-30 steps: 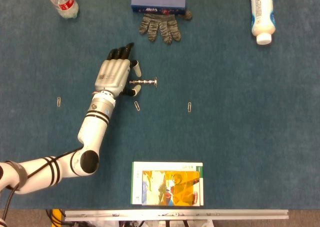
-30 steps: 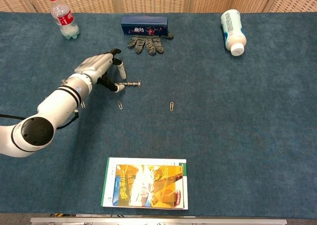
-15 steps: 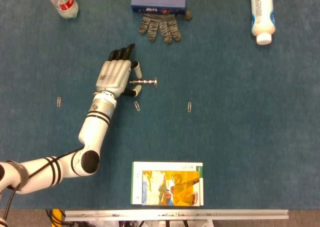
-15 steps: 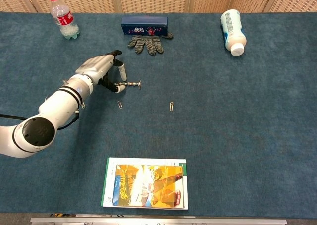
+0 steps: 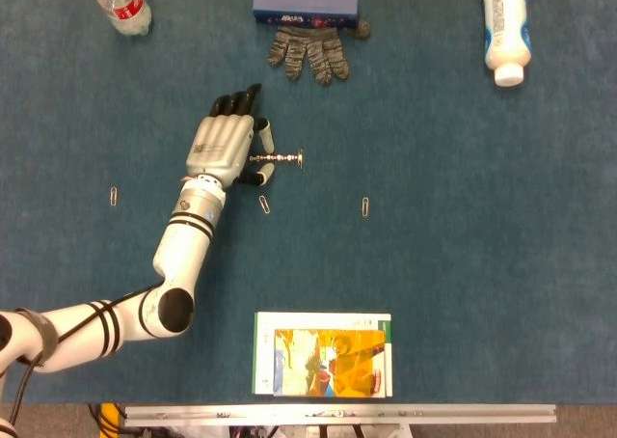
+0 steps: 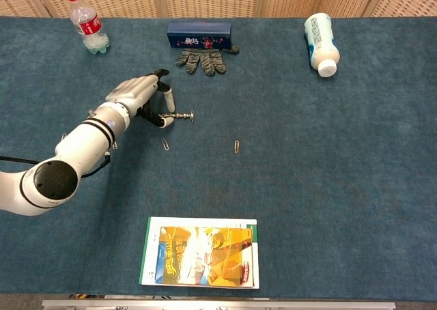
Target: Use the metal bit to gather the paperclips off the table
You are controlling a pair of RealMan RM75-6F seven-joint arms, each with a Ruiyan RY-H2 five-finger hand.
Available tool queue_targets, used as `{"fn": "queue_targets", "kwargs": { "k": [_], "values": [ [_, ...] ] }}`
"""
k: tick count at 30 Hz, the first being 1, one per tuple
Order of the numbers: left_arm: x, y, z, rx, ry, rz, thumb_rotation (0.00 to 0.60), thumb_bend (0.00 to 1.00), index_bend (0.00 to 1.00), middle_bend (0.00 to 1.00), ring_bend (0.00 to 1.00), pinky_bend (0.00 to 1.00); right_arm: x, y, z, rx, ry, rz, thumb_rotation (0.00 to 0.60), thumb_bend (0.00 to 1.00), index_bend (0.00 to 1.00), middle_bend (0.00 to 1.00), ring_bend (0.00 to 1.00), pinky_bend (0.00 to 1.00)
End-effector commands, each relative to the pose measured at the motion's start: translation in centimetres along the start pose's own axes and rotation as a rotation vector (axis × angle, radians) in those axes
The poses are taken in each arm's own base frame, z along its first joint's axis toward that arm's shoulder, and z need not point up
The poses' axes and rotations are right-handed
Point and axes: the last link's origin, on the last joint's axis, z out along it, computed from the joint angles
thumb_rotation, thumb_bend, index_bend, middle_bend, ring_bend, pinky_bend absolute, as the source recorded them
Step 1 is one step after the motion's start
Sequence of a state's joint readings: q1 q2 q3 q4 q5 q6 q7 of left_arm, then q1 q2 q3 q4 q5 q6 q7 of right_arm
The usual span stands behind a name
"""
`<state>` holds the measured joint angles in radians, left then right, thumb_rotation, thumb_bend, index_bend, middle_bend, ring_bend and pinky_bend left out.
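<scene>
Nothing much has shifted since the earlier frames: the left hand (image 5: 224,147) has only crept slightly right in the frame, staying beside the metal bit (image 5: 281,157). A blue felt-like table (image 5: 463,264) fills the view. Left of centre, the grey-and-black hand lies palm down, its pale fingertips (image 5: 263,172) bracketing the bit's left end; whether they clamp it cannot be told. This slim, knobbly steel rod lies horizontal, its flat disc end pointing right. Three small wire paperclips rest below it: far left (image 5: 114,196), centre (image 5: 264,205), right (image 5: 365,206).
</scene>
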<state>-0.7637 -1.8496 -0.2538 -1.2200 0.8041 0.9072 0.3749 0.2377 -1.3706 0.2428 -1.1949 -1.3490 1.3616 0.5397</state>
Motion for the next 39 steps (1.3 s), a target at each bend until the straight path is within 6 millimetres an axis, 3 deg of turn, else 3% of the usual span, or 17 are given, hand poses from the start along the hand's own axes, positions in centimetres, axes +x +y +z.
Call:
{"fn": "queue_targets", "kwargs": {
  "k": [1,39],
  "values": [
    [-0.01,0.04,0.05,0.000,-0.001,0.001,0.600,0.29,0.49,0.00,0.00,0.00,0.02,-0.01,0.00,0.001,0.001,0.000,0.600,0.00,0.45,0.53,0.43,0.67],
    [-0.26,0.14,0.55,0.007,-0.010,0.017,0.600,0.29,0.52,0.00,0.00,0.00,-0.37,0.20,-0.18,-0.007,-0.010,0.009,0.600,0.00,0.45,0.53,0.44,0.67]
  ]
}}
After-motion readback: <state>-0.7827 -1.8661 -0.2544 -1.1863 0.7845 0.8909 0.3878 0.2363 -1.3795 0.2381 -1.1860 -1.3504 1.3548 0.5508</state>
